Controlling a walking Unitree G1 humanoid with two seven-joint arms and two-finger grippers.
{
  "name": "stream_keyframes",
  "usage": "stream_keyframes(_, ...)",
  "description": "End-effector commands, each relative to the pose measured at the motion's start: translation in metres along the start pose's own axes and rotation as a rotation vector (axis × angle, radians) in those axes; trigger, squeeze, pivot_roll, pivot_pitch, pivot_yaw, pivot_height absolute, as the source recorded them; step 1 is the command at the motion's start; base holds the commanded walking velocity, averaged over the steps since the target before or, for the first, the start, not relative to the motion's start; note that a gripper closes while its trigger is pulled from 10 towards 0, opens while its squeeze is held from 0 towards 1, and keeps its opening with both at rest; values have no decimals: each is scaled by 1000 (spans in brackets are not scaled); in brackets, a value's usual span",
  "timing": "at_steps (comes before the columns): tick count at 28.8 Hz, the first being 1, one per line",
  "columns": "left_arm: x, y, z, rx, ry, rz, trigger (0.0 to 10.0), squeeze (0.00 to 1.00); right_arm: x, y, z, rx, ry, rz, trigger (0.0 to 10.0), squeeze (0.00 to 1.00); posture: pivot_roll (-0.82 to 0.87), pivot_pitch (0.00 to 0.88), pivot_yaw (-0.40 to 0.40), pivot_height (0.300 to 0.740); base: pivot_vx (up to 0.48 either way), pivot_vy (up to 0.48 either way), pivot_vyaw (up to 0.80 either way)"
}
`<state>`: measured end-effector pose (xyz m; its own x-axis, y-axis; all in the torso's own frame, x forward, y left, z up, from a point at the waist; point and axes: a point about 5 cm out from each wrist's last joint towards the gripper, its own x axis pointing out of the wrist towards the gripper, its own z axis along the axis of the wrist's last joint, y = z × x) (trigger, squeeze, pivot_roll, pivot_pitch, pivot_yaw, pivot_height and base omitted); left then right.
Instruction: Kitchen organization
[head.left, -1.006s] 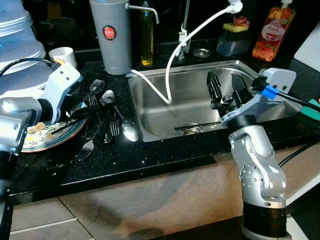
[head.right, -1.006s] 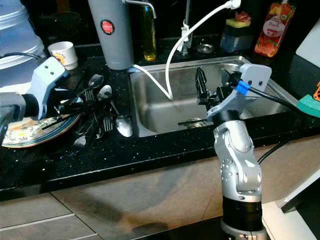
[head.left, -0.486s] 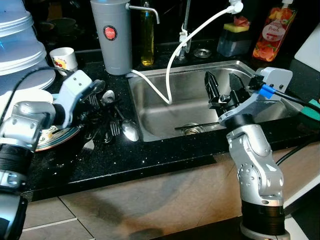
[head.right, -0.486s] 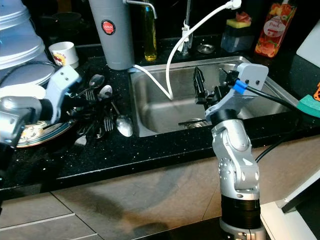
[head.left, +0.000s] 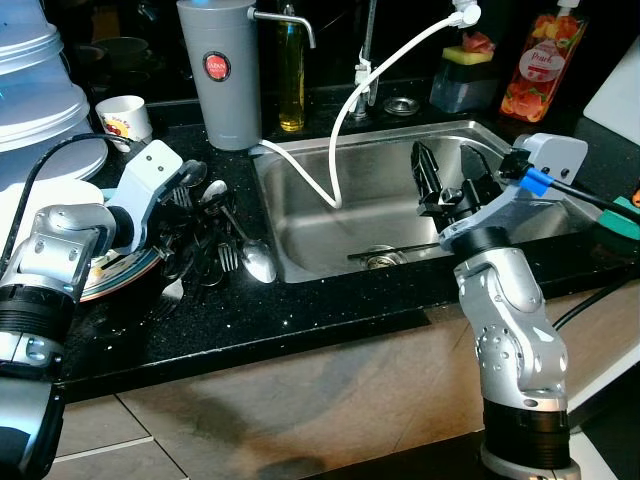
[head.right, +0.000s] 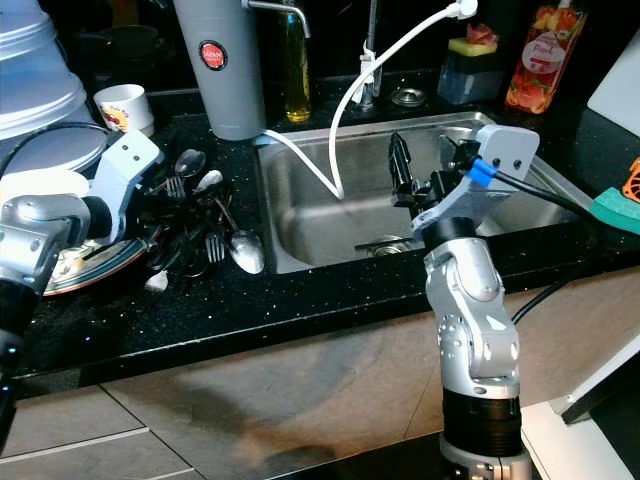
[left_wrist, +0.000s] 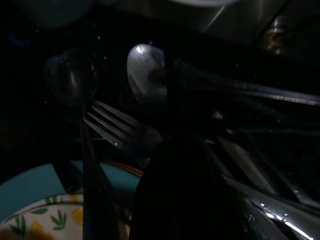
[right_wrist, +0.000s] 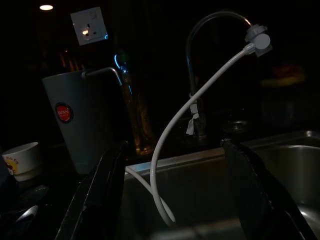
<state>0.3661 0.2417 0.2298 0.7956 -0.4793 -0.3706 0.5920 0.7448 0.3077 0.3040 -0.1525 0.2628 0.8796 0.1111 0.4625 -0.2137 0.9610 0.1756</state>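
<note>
**At the black counter: left gripper in the cutlery, right gripper spread over the sink**

On the speckled black countertop (head.left: 300, 310), left of the stainless sink (head.left: 330, 225), lies a heap of cutlery (head.left: 215, 250): forks, dark-handled pieces and a large spoon (head.left: 258, 262) nearest the sink's edge. The left gripper (head.left: 180, 235) reaches down into this heap, just beside a floral plate (head.right: 95, 260) whose rim lies under the arm. In the left wrist view a spoon bowl (left_wrist: 146, 74) and fork tines (left_wrist: 112, 125) lie close ahead of the dark fingers, but I cannot tell whether those fingers are apart or closed on anything.

The right gripper (head.left: 452, 172) hangs above the sink basin with its two black fingers (right_wrist: 102, 195) spread wide and nothing between them. A dark utensil (head.left: 395, 253) lies across the basin floor near the drain.

Behind the sink stands a grey water filter jug (head.left: 220, 70) with a red badge, a bottle of yellow oil (head.left: 291, 75) beside it, and a white hose (head.left: 345, 120) curving from the faucet down into the basin. A small white cup (head.left: 125, 115) sits near stacked white dishes (head.left: 45, 110) at the far left. An orange soap bottle (head.left: 535, 65) stands at the back right.
</note>
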Motion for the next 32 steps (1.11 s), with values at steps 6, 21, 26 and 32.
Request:
stream_keyframes(6, 2, -9, 22, 27, -96, -63, 0, 0, 2, -2, 3, 2, -15, -5, 10000, 0, 24, 0, 20, 740, 0, 0, 0)
stream_keyframes(21, 91, -111, 157, -257, -557, -100, 10000, 0, 11, -1, 8, 9, -39, 5, 10000, 0, -13, 0, 12, 740, 0, 0, 0)
stream_keyframes(26, 120, -158, 170, -228, -482, -104, 10000, 1000, 8, -9, 13, -16, -50, -32, 10000, 0, -49, 0, 27, 740, 0, 0, 0)
stream_keyframes(32, 82, -108, 206, -364, -827, 43, 10000, 0, -2, -18, 18, -34, -62, -87, 10000, 0, -72, 0, 34, 740, 0, 0, 0)
